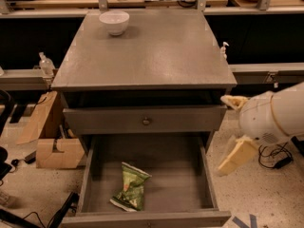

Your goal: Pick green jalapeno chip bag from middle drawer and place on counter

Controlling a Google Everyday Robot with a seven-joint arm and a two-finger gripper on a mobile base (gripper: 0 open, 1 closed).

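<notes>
Camera view shows the chip bag (130,186) lying flat on the floor of the open middle drawer (176,177), left of centre and toward the front, clear of both side walls. The gripper (228,133) hangs outside the cabinet on the right, beside the drawer's right wall and well apart from the bag. Its two cream fingers appear spread wide with nothing between them, though the angle makes that reading less than certain. Assessment of the bag: light, thin crinkled foil, soft and probably air-filled, with brittle contents. It is likely to dent under a firm squeeze and may skate on the bare drawer bottom. Recommended hold is across the narrow width at mid-body, or on a crimped end seam, with gentle closing force. The counter (147,51) above offers flat surface in front of the white bowl (114,22) for the set-down.
</notes>
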